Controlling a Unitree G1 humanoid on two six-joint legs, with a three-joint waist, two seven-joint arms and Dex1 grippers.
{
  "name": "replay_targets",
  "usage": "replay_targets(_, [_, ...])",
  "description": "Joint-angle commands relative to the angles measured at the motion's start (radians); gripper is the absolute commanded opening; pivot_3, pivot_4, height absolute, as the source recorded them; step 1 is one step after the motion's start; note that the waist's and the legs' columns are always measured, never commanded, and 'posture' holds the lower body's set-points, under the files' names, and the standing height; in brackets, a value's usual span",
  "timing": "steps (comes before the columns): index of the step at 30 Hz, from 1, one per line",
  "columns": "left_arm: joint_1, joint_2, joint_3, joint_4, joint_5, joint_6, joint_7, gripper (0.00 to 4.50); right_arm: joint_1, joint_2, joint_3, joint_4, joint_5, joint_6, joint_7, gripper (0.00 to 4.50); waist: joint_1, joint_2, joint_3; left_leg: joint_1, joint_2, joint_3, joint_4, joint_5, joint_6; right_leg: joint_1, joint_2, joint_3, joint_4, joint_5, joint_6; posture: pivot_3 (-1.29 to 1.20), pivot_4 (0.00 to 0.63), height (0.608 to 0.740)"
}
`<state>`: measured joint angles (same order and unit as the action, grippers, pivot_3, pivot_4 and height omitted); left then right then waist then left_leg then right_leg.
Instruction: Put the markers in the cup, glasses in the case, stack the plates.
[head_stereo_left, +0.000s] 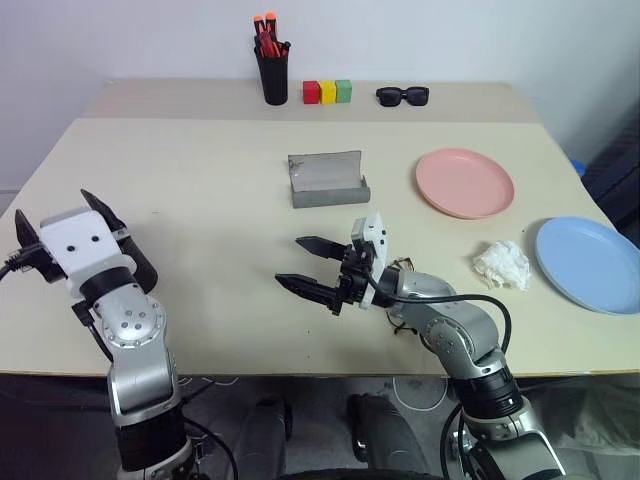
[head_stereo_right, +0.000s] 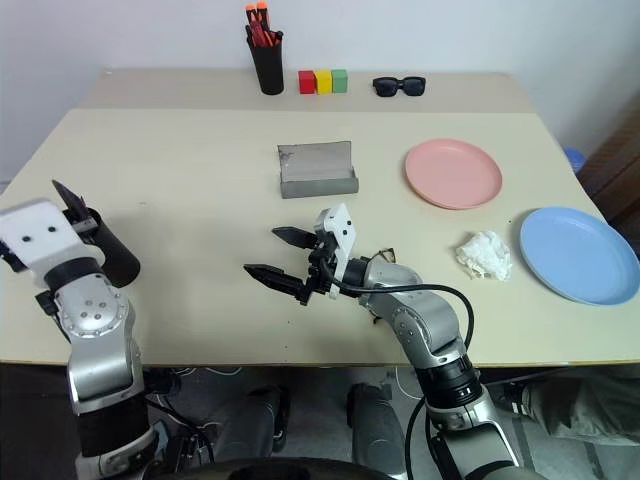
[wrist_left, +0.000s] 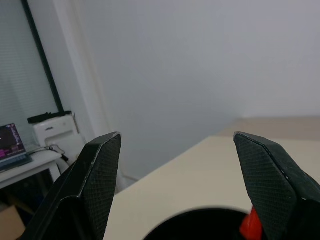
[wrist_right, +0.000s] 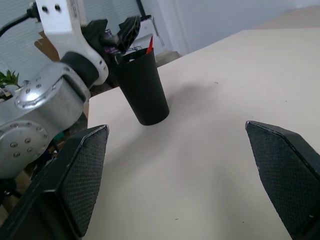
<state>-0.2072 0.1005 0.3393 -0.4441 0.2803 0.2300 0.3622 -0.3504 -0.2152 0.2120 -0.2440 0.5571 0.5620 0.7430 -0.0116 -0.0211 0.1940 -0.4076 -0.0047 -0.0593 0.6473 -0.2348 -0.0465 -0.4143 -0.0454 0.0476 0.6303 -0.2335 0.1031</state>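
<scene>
While the right gripper (head_stereo_left: 300, 263) hovers low over the near middle of the surface (head_stereo_left: 200, 190), its jaws are seen spread wide with nothing between them, pointing toward the robot's left. The glasses (head_stereo_right: 385, 257) are partly hidden just behind its wrist; thin dark rims are glimpsed on the surface there. At the near left edge the left gripper (head_stereo_left: 55, 215) is held directly above the cup (wrist_right: 142, 87), jaws parted and gripping nothing, one finger on each side of the rim. A red marker (wrist_right: 149, 45) is seen sticking up out of the cup; its red tip (wrist_left: 250, 224) is also caught by the left wrist view. The white marker cannot be made out.

A crumpled white tissue (head_stereo_left: 502, 264) is lying right of the right arm, close beside the blue plate (head_stereo_left: 590, 262) at the right edge. The pink plate (head_stereo_left: 464, 182) is set farther back, apart from the blue one, not stacked. The case (head_stereo_left: 327, 179) is standing open at the middle of the surface, lid up, interior empty as far as can be seen.

Along the far edge are lined a black pen holder (head_stereo_left: 275, 75) with orange-capped pens, three blocks (red, yellow, green) (head_stereo_left: 328, 92), and black sunglasses (head_stereo_left: 402, 96). No legible writing or brand is found on any item.
</scene>
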Motion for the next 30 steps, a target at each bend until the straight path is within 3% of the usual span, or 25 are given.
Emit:
replay_targets(1, [-0.105,0.041,-0.076,-0.037,-0.08,0.005,-0.131,3.65,-0.01,0.0,-0.01,-0.038,0.015,-0.003,0.005,4.5,0.0,0.0,0.0,0.0,0.0,0.0,0.0,0.0,0.0,0.0,0.0,0.0,0.0,0.0,0.0,0.0,0.15,0.74])
replay_targets(4, [-0.196,0.065,-0.176,0.027,-0.236,0.128,-0.356,3.65,-0.018,-0.006,-0.018,-0.025,-0.016,-0.018,-0.019,4.5,-0.001,0.0,0.0,0.0,0.0,0.0,0.0,0.0,0.0,0.0,0.0,0.0,0.0,0.0,0.0,0.0,0.15,0.74])
replay_targets(7, [-0.27,0.121,-0.285,0.148,-0.296,0.298,-0.539,4.45,-0.038,-0.026,-0.037,0.0,-0.08,-0.031,-0.079,4.5,-0.006,0.0,0.0,0.0,0.0,0.001,0.0,0.0,0.0,0.0,0.0,0.0,0.0,0.0,0.0,0.0,0.15,0.74])
replay_targets(9, [-0.341,0.127,-0.325,0.288,-0.323,0.361,-0.604,4.45,-0.064,-0.07,-0.034,0.042,-0.175,-0.034,-0.139,4.5,-0.008,0.001,0.0,0.001,0.0,0.0,0.0,0.0,0.0,0.0,0.001,0.0,0.0,0.0,0.0,0.0,0.15,0.74])
replay_targets(15, [-0.586,0.13,-0.447,0.787,-0.314,0.184,-0.817,4.45,-0.057,-0.143,-0.117,0.066,-0.314,0.04,-0.334,4.5,-0.002,0.001,0.0,-0.001,0.0,0.001,-0.002,0.0,0.0,-0.003,0.001,0.0,0.0,0.0,0.0,0.0,0.15,0.74])
replay_targets(22, [-0.893,0.099,-0.474,1.359,-0.279,-0.03,-0.98,4.45,0.155,-0.253,-0.212,-0.259,-0.289,0.109,-0.322,4.5,-0.001,0.001,0.001,-0.004,-0.002,0.002,-0.002,-0.001,0.003,-0.005,-0.001,0.001,-0.001,0.0,0.002,0.0,0.15,0.74])
replay_targets(27, [-0.999,0.08,-0.47,1.585,-0.265,-0.082,-1.087,4.45,0.259,-0.276,-0.255,-0.431,-0.264,0.146,-0.329,4.5,-0.009,0.001,0.001,-0.004,-0.001,0.002,-0.002,-0.001,0.003,-0.005,0.0,0.001,0.0,-0.001,0.003,0.0,0.15,0.74])
replay_targets(30, [-1.029,0.079,-0.464,1.649,-0.254,-0.097,-1.128,3.6,0.299,-0.278,-0.287,-0.515,-0.238,0.165,-0.333,4.5,-0.005,0.001,0.001,-0.004,-0.001,0.002,-0.001,-0.001,0.003,-0.005,0.0,0.001,0.0,-0.001,0.003,0.0,0.15,0.74])
